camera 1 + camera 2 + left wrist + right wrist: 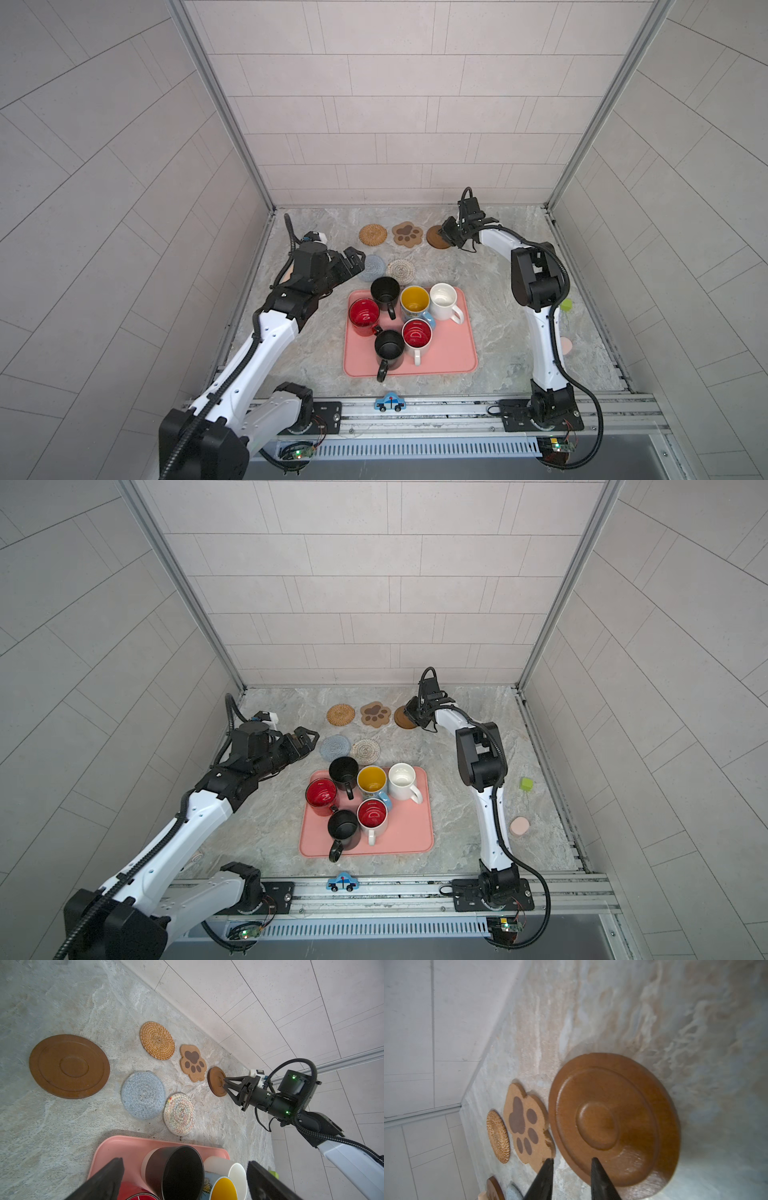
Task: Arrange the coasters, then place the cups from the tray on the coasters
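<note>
Right gripper (571, 1159) narrowly parted, tips straddling wood coaster (612, 1126) rim at frame bottom, nothing visibly pinched. Best: leave it flat, clear of paw coaster (525, 1124). Left gripper (353, 258) wide, empty.

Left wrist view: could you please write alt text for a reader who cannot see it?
Six coasters lie on a marble table: a near wooden round, a farther wooden round, a rattan round, a paw shape, a grey-blue crochet and a cream crochet. The right gripper is at the farther one's rim. A pink tray of cups sits nearest the camera.
</note>
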